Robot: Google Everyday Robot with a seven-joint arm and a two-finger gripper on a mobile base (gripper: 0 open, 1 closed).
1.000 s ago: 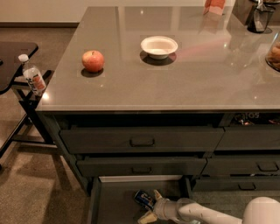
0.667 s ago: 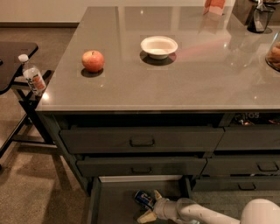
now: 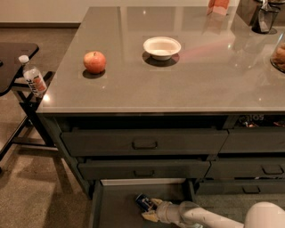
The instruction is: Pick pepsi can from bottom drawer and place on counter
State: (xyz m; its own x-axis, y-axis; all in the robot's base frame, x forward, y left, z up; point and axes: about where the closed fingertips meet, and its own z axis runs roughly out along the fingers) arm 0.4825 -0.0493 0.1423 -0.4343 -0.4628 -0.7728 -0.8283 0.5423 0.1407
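Note:
The pepsi can [image 3: 143, 201], small and blue, lies on its side in the open bottom drawer [image 3: 116, 209] near its right half. My gripper [image 3: 150, 209] reaches into the drawer from the lower right on a white arm, its pale fingers [image 3: 156, 202] right beside the can and touching or nearly touching it. The glossy grey-brown counter [image 3: 187, 84] spreads above the dark drawers.
On the counter stand a red apple [image 3: 95, 62], a white bowl [image 3: 162, 47], a dark container [image 3: 265, 18] at the back right and an orange-pink object [image 3: 218, 6]. A clear bottle with orange label [image 3: 34, 80] sits by a black side table [image 3: 13, 67] at left.

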